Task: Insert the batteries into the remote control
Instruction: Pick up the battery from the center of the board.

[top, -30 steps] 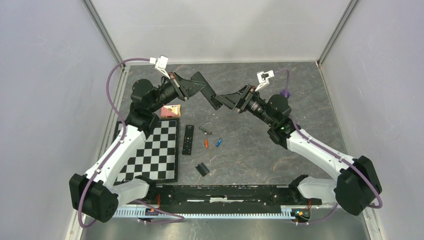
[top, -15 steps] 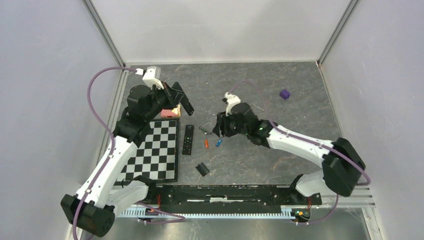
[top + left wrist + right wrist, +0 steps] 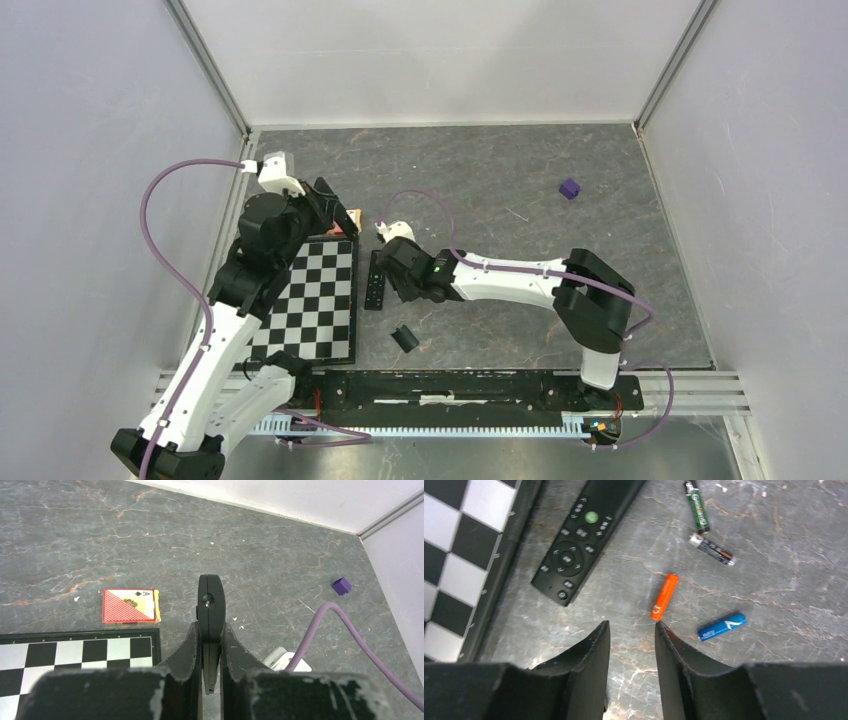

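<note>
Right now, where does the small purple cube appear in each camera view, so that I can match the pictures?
Top external: the purple cube is in the upper right of the picture, alone on the grey surface.
Left wrist: it sits close to the right edge, about halfway up.
Right wrist: not in it.
Shared landmark: the chessboard, at the left in the top view, bottom left in the left wrist view, left edge in the right wrist view.

The table carries a chessboard at nine o'clock, a remote and batteries near centre, a cover at seven, and a cube at two.
</note>
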